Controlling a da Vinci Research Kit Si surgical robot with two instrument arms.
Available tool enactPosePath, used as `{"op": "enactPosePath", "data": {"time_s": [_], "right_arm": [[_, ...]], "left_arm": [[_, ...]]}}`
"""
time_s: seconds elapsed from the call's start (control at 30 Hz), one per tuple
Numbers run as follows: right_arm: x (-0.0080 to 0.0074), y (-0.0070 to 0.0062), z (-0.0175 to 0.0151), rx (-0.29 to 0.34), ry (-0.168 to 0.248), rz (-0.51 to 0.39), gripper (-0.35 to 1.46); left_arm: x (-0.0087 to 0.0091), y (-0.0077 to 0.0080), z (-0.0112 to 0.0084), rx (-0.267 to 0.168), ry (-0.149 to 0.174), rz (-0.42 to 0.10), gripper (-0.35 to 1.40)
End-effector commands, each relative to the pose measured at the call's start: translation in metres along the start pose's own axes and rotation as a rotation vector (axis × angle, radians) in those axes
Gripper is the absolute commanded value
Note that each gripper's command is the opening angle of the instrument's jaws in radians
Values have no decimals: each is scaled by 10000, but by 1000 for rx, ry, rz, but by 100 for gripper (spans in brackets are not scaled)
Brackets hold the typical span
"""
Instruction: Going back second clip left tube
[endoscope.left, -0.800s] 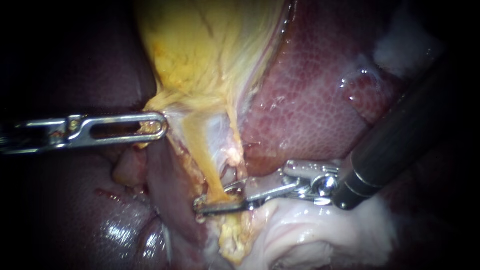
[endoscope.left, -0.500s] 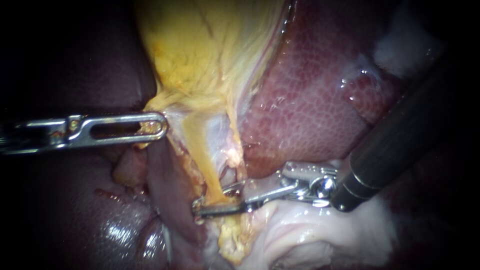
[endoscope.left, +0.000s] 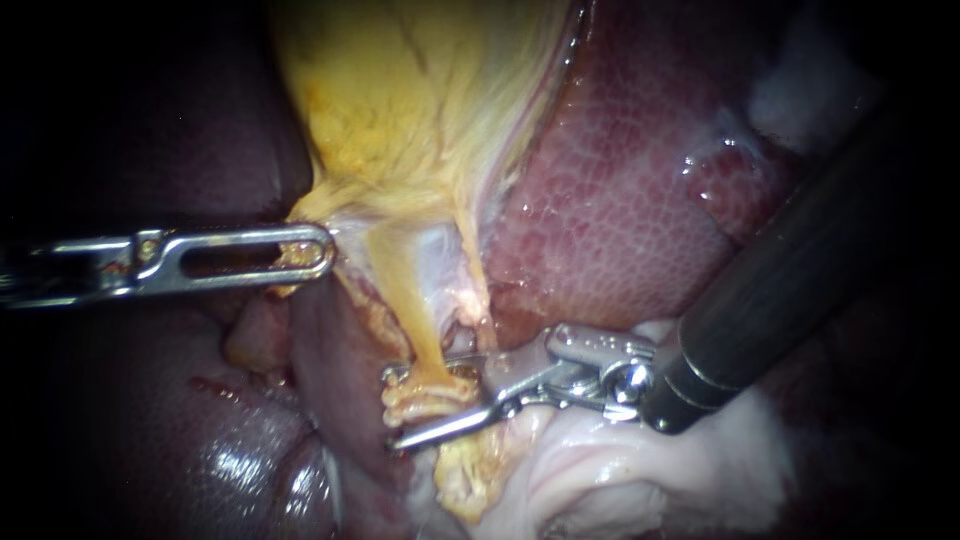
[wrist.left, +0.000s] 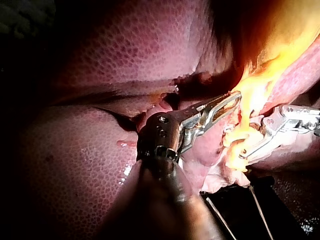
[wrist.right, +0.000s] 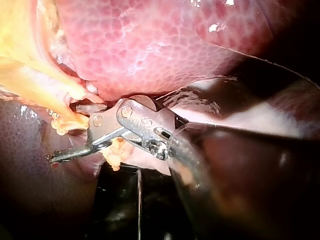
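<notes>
The yellow gallbladder (endoscope.left: 420, 90) lies against the red liver (endoscope.left: 620, 200). My left instrument (endoscope.left: 318, 250) comes in level from the left, its slotted jaws shut on the gallbladder's lower edge; the left wrist view shows the same hold (wrist.left: 232, 99). From there the yellow left tube (endoscope.left: 405, 300) runs down into my right instrument (endoscope.left: 393, 408), whose jaws stand open around it. Pale ridged bands (endoscope.left: 425, 398), possibly clips, cross the tube in the gap. In the right wrist view these jaws (wrist.right: 65, 132) straddle the tube (wrist.right: 50, 85).
A thinner pale strand (endoscope.left: 475, 280) runs down just right of the left tube. White fatty tissue (endoscope.left: 640, 470) lies under the right instrument's wrist. Dark liver lobes (endoscope.left: 200, 430) fill the lower left. The right shaft (endoscope.left: 800, 260) crosses the liver from the upper right.
The right instrument's jaws, pressed together on the tube before, have spread apart, baring the ridged bands. Its wrist has slid slightly left. The left instrument has held still.
</notes>
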Motion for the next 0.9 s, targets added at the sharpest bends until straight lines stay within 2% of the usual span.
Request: {"op": "enactPosePath", "data": {"time_s": [0.03,0.27,0.47,0.73,0.9], "right_arm": [[1,2,-2,-2,0,-2,59],[1,14,-14,-23,6,-6,59],[1,14,-17,-23,5,-12,60],[0,2,-44,-4,1,-10,60],[19,-9,-81,-6,3,-30,60]], "left_arm": [[0,0,0,1,0,0,-35],[0,0,0,0,0,0,-35],[0,0,0,1,0,0,-35],[1,0,-1,0,0,0,-35],[1,-1,-1,0,0,0,-35]]}}
